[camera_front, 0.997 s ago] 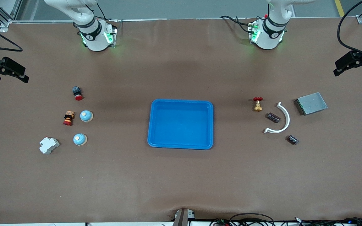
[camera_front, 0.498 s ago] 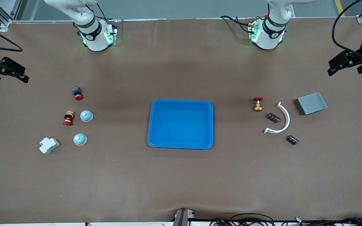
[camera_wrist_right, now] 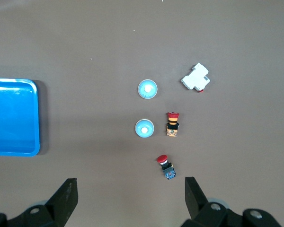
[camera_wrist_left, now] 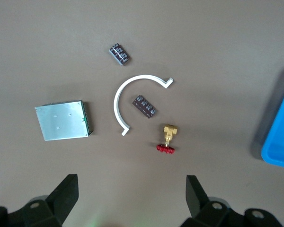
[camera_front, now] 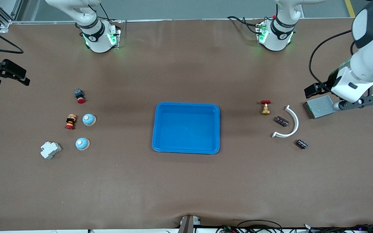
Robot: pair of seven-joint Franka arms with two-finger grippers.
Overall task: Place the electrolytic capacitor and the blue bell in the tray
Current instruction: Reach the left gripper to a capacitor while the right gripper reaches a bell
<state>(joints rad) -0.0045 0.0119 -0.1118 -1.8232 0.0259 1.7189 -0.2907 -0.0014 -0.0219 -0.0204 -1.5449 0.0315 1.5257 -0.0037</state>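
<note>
Left gripper (camera_wrist_left: 132,198) hangs high over the table, well short of the silver metal box (camera_front: 321,106), fingers spread wide, nothing in them. Going by the front view, the white arc piece (camera_front: 290,124) sits at about 8 o'clock from the box. The first capacitor (camera_front: 282,121) lies inside the arc's curve, and the second capacitor (camera_front: 301,144) sits at 5 o'clock from the arc, clear of it. A brass valve with a red handle (camera_front: 265,107) is at roughly 10 o'clock from the first capacitor.

The tray (camera_front: 186,129) is mid-table with nothing in it, and both capacitors are off around its 3 o'clock, well apart from it.

Right gripper (camera_wrist_right: 131,201) waits above the right arm's end of the table, also wide open with nothing held. Out at the tray's 9 o'clock sit the first blue bell (camera_front: 89,119) and the second blue bell (camera_front: 82,143), the second at 6 o'clock from the first. A striped red button (camera_front: 71,122) is just beside the first bell, and a white breaker (camera_front: 50,149) is at 8 o'clock from the second.
</note>
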